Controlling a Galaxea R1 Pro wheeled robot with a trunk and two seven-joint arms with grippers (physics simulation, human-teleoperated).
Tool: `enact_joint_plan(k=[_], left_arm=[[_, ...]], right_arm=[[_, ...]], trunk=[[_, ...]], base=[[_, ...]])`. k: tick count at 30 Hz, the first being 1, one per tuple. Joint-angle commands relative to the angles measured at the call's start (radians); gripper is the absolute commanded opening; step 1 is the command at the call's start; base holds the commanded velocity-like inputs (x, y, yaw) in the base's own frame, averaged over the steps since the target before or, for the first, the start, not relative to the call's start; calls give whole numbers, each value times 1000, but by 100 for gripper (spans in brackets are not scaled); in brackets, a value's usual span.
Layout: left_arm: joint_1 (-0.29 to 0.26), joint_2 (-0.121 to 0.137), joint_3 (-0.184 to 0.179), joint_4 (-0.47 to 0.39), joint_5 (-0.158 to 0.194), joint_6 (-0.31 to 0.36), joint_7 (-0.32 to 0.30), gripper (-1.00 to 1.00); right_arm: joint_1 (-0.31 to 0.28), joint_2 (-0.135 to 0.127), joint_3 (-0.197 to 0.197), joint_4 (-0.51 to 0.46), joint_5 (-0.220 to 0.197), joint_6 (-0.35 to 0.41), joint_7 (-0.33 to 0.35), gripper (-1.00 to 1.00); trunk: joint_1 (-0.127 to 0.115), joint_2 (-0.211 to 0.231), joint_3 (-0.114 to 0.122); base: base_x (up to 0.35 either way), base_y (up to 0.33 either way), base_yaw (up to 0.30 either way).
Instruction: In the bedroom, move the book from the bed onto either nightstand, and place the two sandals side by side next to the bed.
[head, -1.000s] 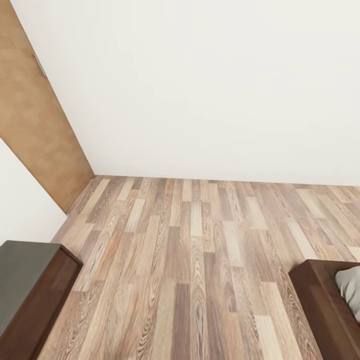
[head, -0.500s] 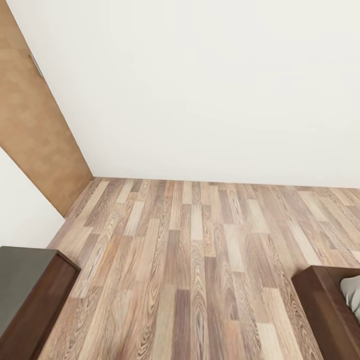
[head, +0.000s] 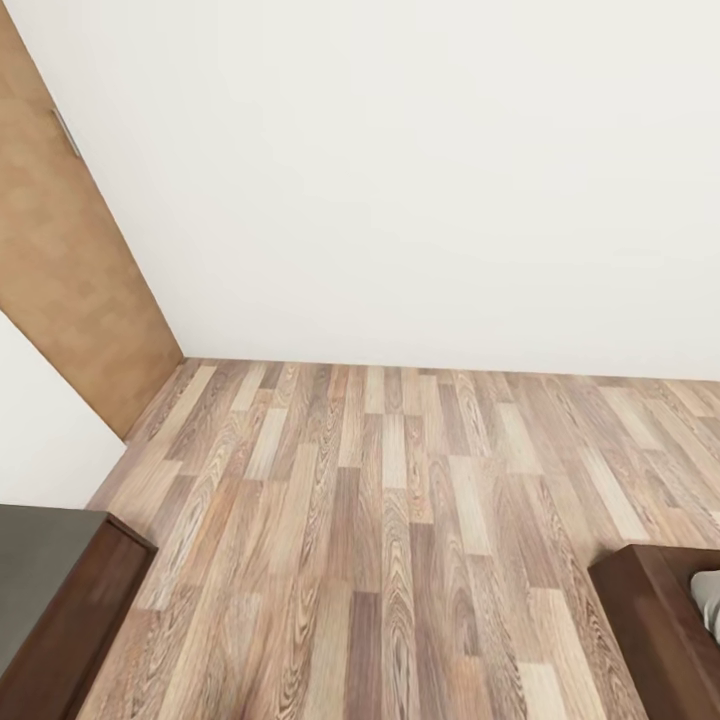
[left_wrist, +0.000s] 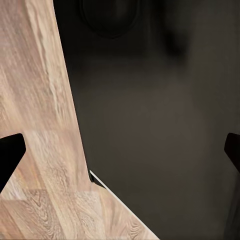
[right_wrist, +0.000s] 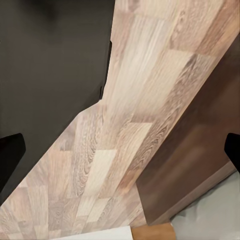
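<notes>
A corner of the bed (head: 650, 625), dark brown frame with a sliver of off-white mattress (head: 708, 598), sits at the lower right of the head view. The right wrist view also catches the bed's dark frame (right_wrist: 200, 150) and pale mattress (right_wrist: 212, 220) over plank floor. My right gripper (right_wrist: 120, 152) is open, its dark fingertips far apart with nothing between them. My left gripper (left_wrist: 120, 152) is open too, above the floor (left_wrist: 40, 100) and a dark blurred surface (left_wrist: 160, 125). The book, the sandals and the nightstand are out of view.
A white wall (head: 400, 180) stands ahead, with a brown wooden door (head: 70, 270) at the left. A low dark brown piece of furniture with a grey top (head: 60, 600) sits at the lower left. Wood-plank floor (head: 380, 520) runs between it and the bed.
The whole head view has shifted: the furniture and the bed corner sit lower in the picture and more wall shows. That is the camera moving, not the things.
</notes>
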Motion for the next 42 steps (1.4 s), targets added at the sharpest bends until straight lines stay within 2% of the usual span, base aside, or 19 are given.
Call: enact_joint_plan(k=[1,42], left_arm=[[-1,0,-9,1,9,-4,4,100],[-1,0,-9,1,9,-4,4,100]], right_arm=[[-1,0,8,1,-1,4,-3,100],[-1,0,8,1,-1,4,-3,100]], trunk=[[0,0,-1],[0,0,-1]], base=[[108,0,0],[107,0,0]])
